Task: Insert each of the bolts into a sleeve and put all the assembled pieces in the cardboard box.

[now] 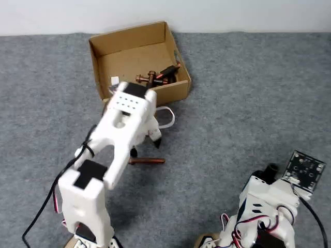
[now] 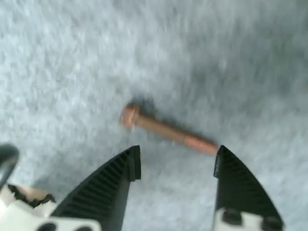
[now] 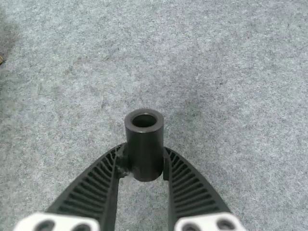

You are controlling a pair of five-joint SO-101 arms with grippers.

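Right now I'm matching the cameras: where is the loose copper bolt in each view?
High view: copper bolt lies on the grey carpet, near the left gripper.
Left wrist view: bolt just beyond the open left gripper.
Right wrist view: the right gripper holds a black sleeve.
Shared landmark: the grey carpet.

1. A copper-coloured bolt [image 1: 147, 161] lay flat on the grey table cover [image 1: 248, 103], apart from the box and on its near side. In the left wrist view the bolt [image 2: 166, 130] showed a flanged head at one end and threads at the other tip.
2. A black tubular sleeve [image 3: 144, 144] was clamped by its lower part between the fingers of the right gripper [image 3: 143, 159], with its open bore showing at the free end.
3. An open-topped brown cardboard box [image 1: 170, 92] sat at the far side of the table. Assembled pieces [image 1: 158, 77], copper bolts in dark sleeves, were heaped by its near right wall; their number could not be told.
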